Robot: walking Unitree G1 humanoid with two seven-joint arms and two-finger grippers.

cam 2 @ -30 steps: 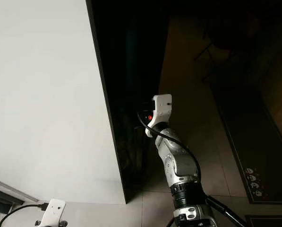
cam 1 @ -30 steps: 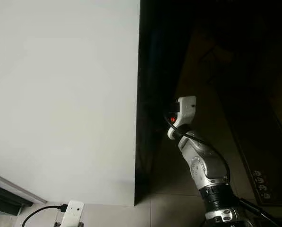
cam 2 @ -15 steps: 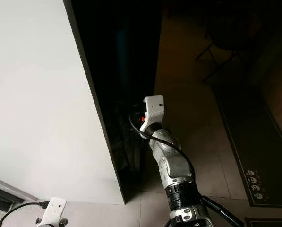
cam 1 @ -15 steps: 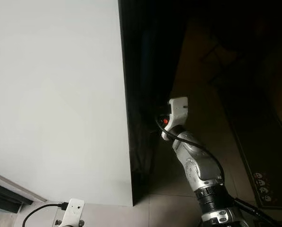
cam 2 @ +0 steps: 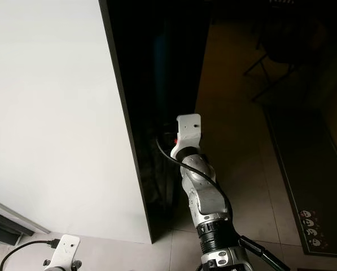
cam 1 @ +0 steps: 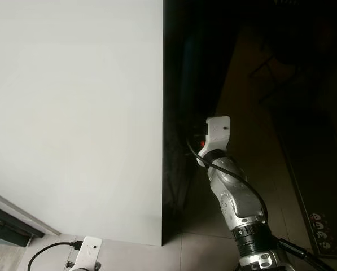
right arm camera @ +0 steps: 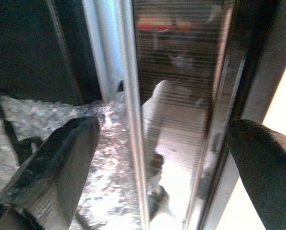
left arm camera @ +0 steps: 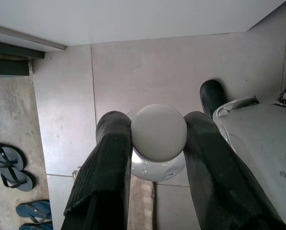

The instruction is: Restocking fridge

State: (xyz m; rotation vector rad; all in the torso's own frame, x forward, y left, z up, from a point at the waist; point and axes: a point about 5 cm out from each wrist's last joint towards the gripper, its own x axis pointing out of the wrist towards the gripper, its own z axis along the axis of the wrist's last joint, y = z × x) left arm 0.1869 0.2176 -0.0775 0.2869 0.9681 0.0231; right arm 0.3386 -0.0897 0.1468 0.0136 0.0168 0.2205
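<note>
Tiled floor [left arm camera: 133, 72], blue flip-flops [left arm camera: 11, 167] lying on it, dark patterned mat [cam 1: 320, 186]

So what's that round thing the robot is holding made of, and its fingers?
The round lid looks like matte grey plastic with a finely ridged rim; the bottle beneath seems clear and glossy, perhaps plastic. The left gripper fingers look like black textured rubber, though I can't be sure.

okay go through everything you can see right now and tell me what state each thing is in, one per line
left gripper: shut on a white-capped bottle, hanging low over the tiled floor.
white-capped bottle: clamped between the two fingers, cap facing the camera.
right gripper: open, fingers spread either side of the fridge's door edge.
fridge: dark and glossy; whether the door is ajar can't be told.
flip-flops: lying on the floor.
</note>
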